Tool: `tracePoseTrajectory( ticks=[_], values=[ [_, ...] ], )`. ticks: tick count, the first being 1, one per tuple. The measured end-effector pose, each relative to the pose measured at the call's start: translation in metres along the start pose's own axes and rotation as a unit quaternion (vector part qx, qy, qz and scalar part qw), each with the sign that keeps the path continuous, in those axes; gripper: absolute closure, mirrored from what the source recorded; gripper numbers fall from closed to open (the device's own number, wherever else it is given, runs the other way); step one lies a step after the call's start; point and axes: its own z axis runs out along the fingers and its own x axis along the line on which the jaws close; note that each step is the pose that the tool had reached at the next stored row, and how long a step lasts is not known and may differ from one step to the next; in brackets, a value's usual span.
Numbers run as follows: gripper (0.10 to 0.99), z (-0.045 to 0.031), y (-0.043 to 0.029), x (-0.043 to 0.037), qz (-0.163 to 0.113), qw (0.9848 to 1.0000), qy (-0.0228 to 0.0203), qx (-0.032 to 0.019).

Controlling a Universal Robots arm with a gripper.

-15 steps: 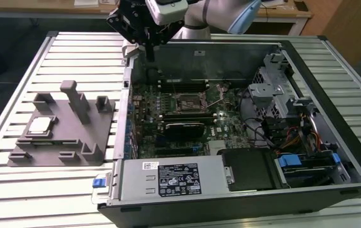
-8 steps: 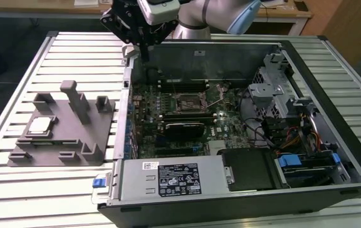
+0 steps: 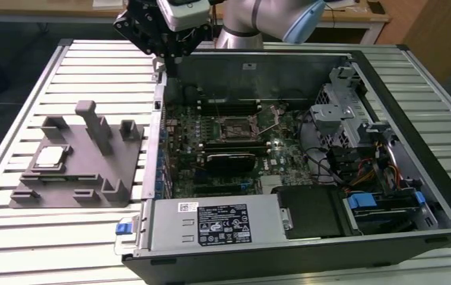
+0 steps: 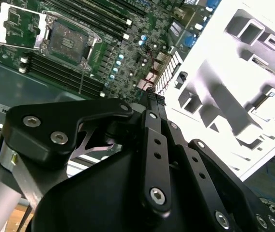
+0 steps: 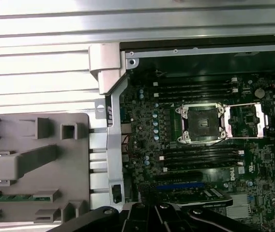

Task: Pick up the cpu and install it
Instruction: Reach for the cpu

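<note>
Cpu [image 3: 50,155], flat silvery square, resting on stepped grey plastic block [image 3: 99,133], black jointed pincer [image 4: 151,96] pinched together, empty

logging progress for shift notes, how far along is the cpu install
Done: the socket stands open and empty. In hand: nothing; the claw hangs by a corner of the case. Left: the cpu lies on the grey block, not yet picked up or installed.
</note>
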Motion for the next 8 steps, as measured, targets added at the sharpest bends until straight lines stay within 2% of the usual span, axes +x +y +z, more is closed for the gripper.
tracePoseTrajectory(
  ticks=[8],
  values=[
    [0.98, -0.0004, -0.001, 0.0131, 0.0, 1.0, 0.0, 0.0]
  ],
)
